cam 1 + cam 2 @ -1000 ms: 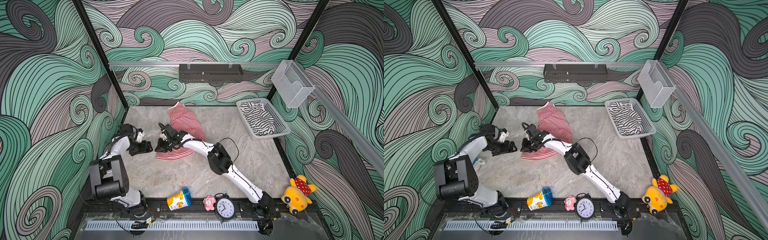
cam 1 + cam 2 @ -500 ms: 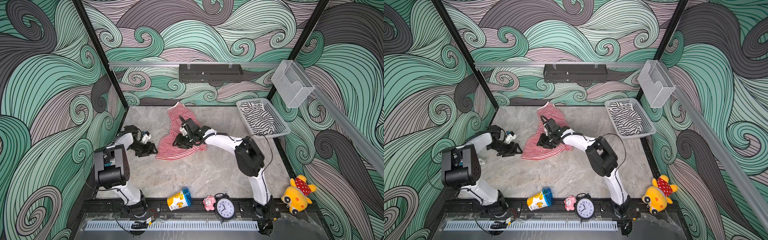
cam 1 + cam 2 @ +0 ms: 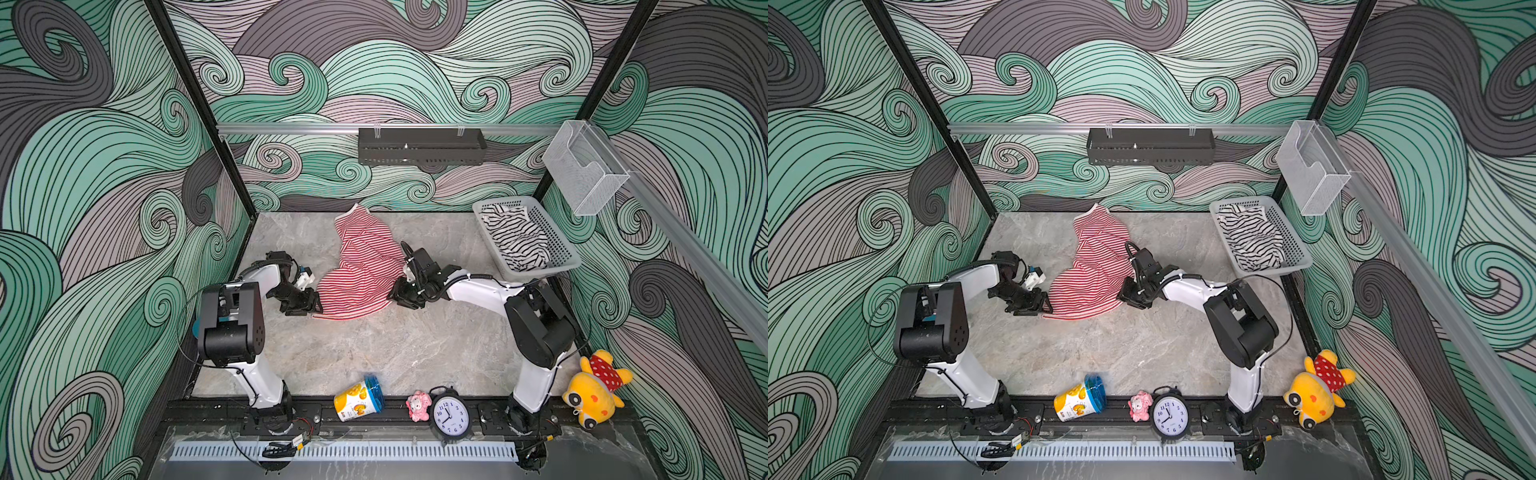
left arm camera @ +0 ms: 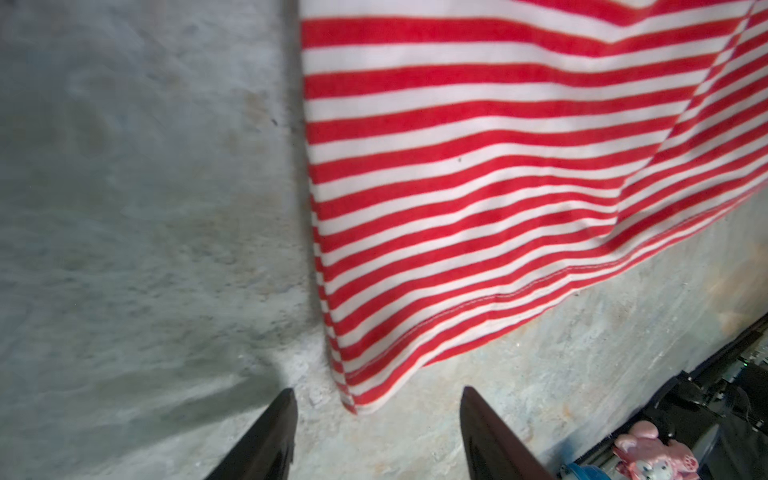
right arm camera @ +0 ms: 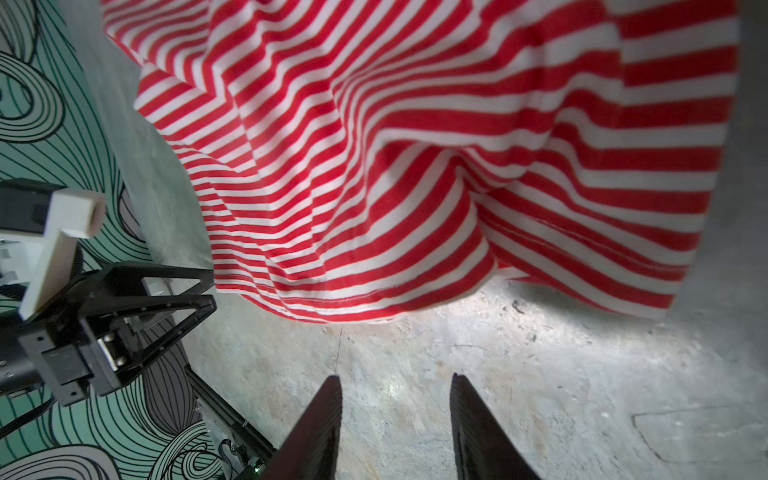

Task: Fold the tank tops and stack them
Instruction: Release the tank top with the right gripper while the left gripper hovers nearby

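Red-and-white tank top (image 3: 360, 270): long axis 12 to 7 o'clock, hem at 7. Left pincer (image 3: 311, 306), right pincer (image 3: 400, 297) both gape, empty.

The left arm (image 3: 231, 316) folds at a raised elbow behind its hand, forearm sloping down to the left gripper (image 3: 313, 306), whose dark fingers (image 4: 266, 436) stand apart with nothing between them. The right arm (image 3: 538, 324) mirrors it, forearm stretched low toward the right gripper (image 3: 395, 296); its fingers (image 5: 320, 424) are parted too, empty, tips facing the left gripper's.
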